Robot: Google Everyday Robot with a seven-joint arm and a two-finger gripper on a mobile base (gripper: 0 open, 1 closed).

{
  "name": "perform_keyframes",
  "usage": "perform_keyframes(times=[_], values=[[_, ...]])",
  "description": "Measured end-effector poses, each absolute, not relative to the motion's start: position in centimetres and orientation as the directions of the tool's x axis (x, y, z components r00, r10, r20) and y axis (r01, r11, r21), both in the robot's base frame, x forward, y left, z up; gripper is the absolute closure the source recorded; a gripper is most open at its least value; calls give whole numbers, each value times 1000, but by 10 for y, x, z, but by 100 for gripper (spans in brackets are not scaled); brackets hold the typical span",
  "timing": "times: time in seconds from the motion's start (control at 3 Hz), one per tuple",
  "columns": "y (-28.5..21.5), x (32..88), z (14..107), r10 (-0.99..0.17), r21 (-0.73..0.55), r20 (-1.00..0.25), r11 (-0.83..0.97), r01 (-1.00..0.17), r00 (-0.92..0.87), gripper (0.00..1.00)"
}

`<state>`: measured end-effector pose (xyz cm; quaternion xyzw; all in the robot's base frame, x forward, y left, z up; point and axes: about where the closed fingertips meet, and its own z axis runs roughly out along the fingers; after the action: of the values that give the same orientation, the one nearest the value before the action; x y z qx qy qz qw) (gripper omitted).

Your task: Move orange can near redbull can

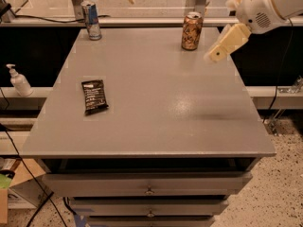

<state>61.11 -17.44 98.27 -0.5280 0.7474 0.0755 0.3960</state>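
Note:
The orange can (191,30) stands upright at the far right of the grey table (161,112); its body is copper-brown with pale markings. The redbull can (91,20), slim, blue and silver, stands upright at the far left corner. The two cans are far apart along the back edge. My gripper (218,50), cream-coloured on a white arm, hangs above the table's right side. It is just right of the orange can and a little nearer the front, and it is not touching the can.
A black snack packet (94,96) lies flat on the left half of the table. A white pump bottle (19,81) stands on a ledge off the left side. Drawers (149,188) sit under the tabletop. A rail runs behind the cans.

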Motion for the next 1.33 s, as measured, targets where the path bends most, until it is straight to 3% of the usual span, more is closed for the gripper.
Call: perform_keyframes(times=[0.67, 1.33], values=[[-175, 700, 980, -556, -224, -823, 508, -832, -117, 0], [-179, 710, 972, -529, -208, -832, 575, -792, -166, 0]])
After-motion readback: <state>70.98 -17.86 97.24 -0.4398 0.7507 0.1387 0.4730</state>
